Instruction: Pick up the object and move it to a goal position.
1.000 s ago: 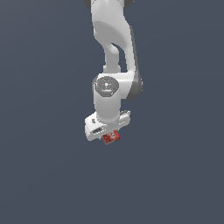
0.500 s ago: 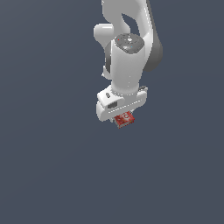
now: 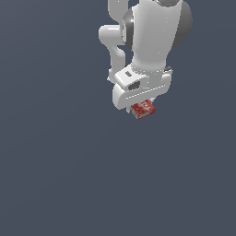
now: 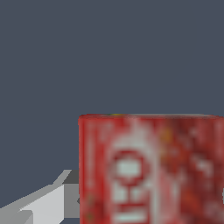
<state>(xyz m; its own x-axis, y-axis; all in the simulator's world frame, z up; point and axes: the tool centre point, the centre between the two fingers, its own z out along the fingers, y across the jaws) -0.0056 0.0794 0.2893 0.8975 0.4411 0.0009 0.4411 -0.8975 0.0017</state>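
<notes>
Gripper (image 3: 143,109) hanging under the white arm (image 3: 147,41), in the upper middle part of the exterior view, slightly toward the exterior view's right. Clamped on the red box (image 3: 143,109), with the box seated right under the white gripper body and only its lower part showing below. Fingers themselves mostly hidden by the wide white body, so exact contact places not visible from outside. Box narrower than the gripper body, a little tilted, with pale printed marks on the visible face. Held up in the air, against a plain dark blue-grey background, no contact with any surface to be seen.

Seen from the wrist camera: red box (image 4: 151,168) very close and large, filling much of the picture, blurred, with white printed shapes, one like a ring with a light centre. One light grey finger (image 4: 41,203) just beside the box edge, seeming to touch it; other finger not visible there. Same flat dark blue-grey behind the box.
</notes>
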